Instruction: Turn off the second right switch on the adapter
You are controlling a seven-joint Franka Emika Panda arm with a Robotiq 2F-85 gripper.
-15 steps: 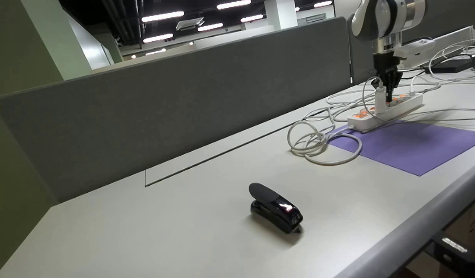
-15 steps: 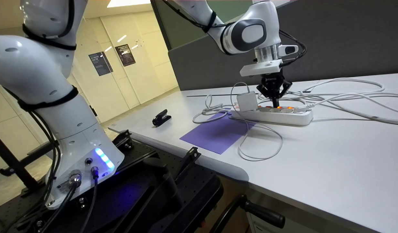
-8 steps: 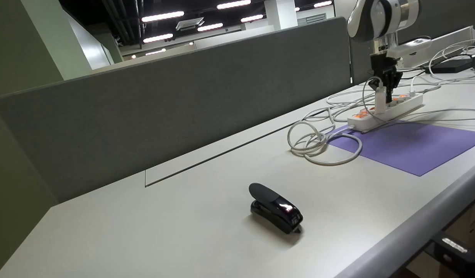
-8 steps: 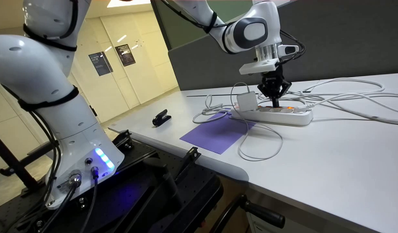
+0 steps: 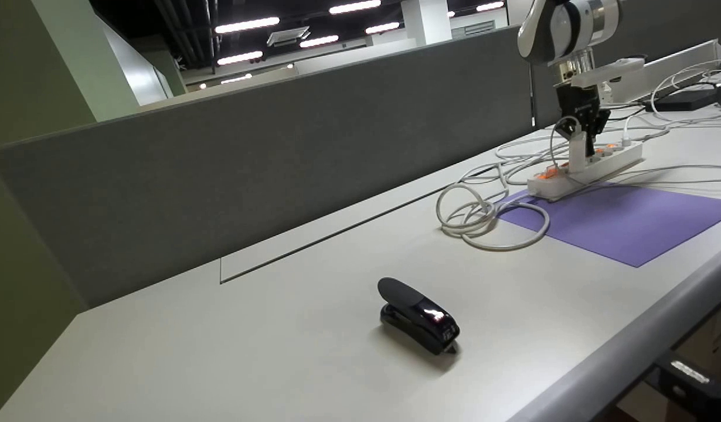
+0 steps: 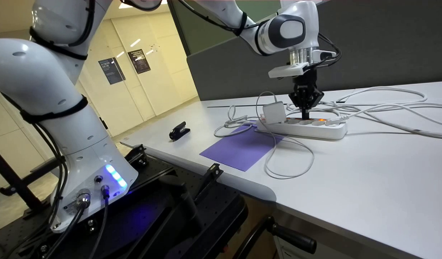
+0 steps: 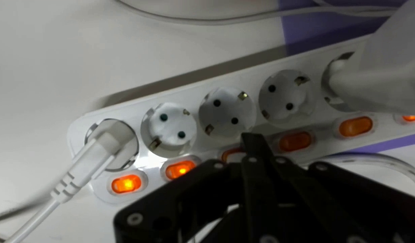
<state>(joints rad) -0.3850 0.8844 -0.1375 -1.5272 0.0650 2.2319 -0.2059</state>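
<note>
The adapter, a white power strip, lies on the desk in both exterior views (image 5: 615, 166) (image 6: 307, 131) and fills the wrist view (image 7: 196, 96). In the wrist view the two leftmost switches (image 7: 126, 184) (image 7: 180, 169) glow orange. The third switch (image 7: 230, 153) is partly hidden by the gripper and shows no glow. The fourth (image 7: 295, 141) is dull orange. My gripper (image 7: 253, 137) is shut and empty, pointing down, its tip over the third switch's right end. In both exterior views the gripper (image 5: 591, 153) (image 6: 305, 118) reaches the strip's top; exact contact is hidden.
A white charger (image 6: 275, 112) stands up from the strip close to the gripper. A white plug (image 7: 106, 145) sits in the end socket. Cables (image 6: 386, 106) run behind; a coil (image 5: 489, 220) lies nearby. A purple sheet (image 6: 239, 147), black stapler (image 5: 419, 316) and grey partition (image 5: 290, 158) also show.
The arm and hand have tilted while the fingertips stay almost in place on the strip. An orange glow beside the fingertips one second ago no longer shows in an exterior view.
</note>
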